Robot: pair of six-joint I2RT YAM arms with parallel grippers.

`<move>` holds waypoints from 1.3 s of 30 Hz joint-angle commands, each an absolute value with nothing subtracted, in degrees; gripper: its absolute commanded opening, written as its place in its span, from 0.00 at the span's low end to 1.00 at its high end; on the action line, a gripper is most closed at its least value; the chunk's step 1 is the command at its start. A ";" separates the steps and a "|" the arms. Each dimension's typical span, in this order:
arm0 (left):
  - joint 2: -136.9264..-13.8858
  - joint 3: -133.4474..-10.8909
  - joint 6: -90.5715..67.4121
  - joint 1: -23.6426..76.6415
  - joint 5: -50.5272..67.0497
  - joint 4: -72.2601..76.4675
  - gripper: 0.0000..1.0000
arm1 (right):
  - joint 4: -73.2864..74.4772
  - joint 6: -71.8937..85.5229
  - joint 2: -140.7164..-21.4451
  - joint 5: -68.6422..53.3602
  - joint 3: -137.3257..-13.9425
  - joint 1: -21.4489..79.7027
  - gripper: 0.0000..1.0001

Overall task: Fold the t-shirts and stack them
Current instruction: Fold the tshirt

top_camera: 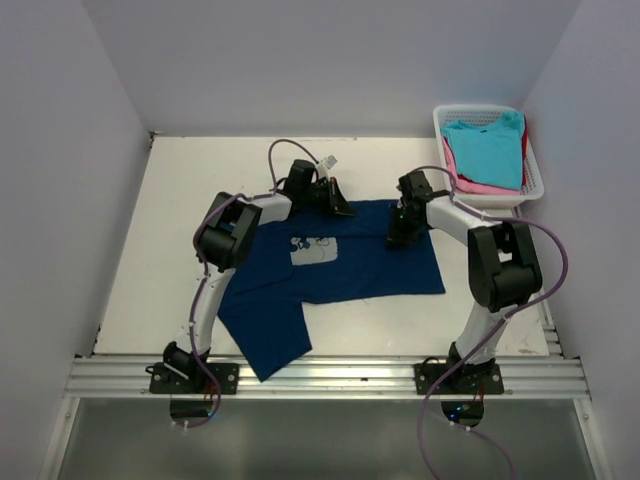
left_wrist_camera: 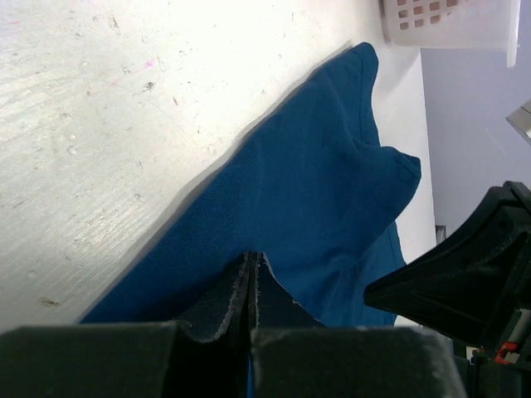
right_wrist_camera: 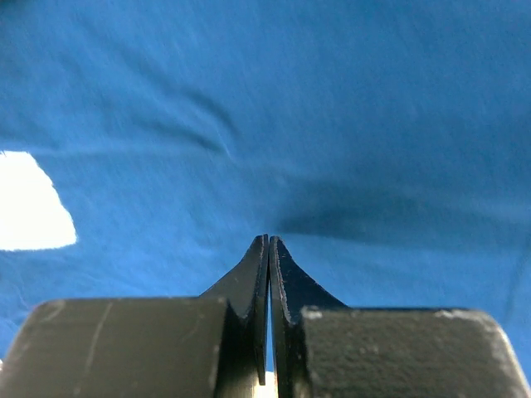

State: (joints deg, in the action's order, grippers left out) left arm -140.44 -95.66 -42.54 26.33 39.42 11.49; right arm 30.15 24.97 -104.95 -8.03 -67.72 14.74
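The navy blue t-shirt (top_camera: 370, 262) with its pale square chest print (top_camera: 312, 250) lies spread on the white table (top_camera: 180, 200), one part hanging toward the front left. My left gripper (top_camera: 338, 204) is at the shirt's far edge. In the left wrist view it (left_wrist_camera: 251, 259) is shut with the navy cloth (left_wrist_camera: 315, 191) bunched at its tips. My right gripper (top_camera: 398, 238) is over the shirt's far right part. In the right wrist view it (right_wrist_camera: 268, 240) is shut, its tips against flat navy cloth (right_wrist_camera: 332, 108), with no fabric showing between them.
A white lattice basket (top_camera: 535, 185) stands at the back right and holds a turquoise shirt (top_camera: 487, 150) on top of a pink one (top_camera: 452, 160) and a red one. Its corner shows in the left wrist view (left_wrist_camera: 448, 21). Grey walls enclose the table on three sides.
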 commanded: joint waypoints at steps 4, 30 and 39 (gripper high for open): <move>-142.65 -93.69 -41.57 24.96 35.86 8.17 0.00 | 31.99 24.96 -97.04 -4.14 -65.21 15.12 0.00; -140.89 -91.06 -39.81 24.08 36.12 7.38 0.00 | 34.63 26.19 -111.28 12.66 -77.54 11.78 0.00; -141.68 -91.32 -40.08 23.73 36.39 8.00 0.00 | 34.37 27.07 -103.02 17.49 -67.07 11.78 0.00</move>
